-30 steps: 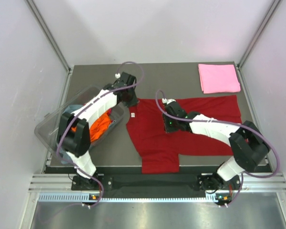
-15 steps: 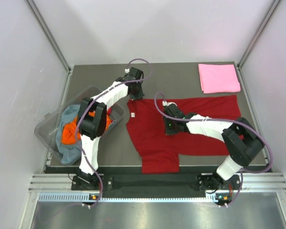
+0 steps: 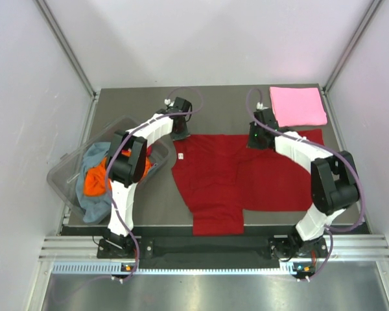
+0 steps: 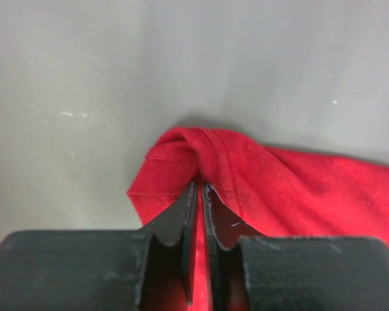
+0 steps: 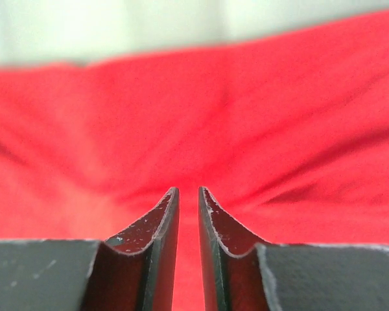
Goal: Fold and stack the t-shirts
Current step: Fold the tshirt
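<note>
One shirt is looking finished: the light pink t-shirt (image 3: 298,105) is sitting folded into a neat rectangle at about 1 o'clock on the table (image 3: 233,103), and nothing is stacked on it yet. The dark red t-shirt (image 3: 220,178) is lying spread open across the middle of the table, white neck label showing near its 10 o'clock side and one sleeve reaching toward 6 o'clock, so by my reading its folding is only just getting under way.

The left tool (image 3: 179,134) is working at the shirt's 11 o'clock corner, its jaws pressing together on a bunched fold of red cloth. The right tool (image 3: 258,139) is sitting on the shirt's far edge at about 1 o'clock, jaws almost together with a thin slit of red between them; I cannot tell whether it is pinching cloth or only hovering over it.

The clear plastic tub (image 3: 65,170) is resting tilted at 9 o'clock, holding a crumpled orange shirt (image 3: 94,181) and a grey-blue shirt (image 3: 91,204), both waiting to be folded and stacked
</note>
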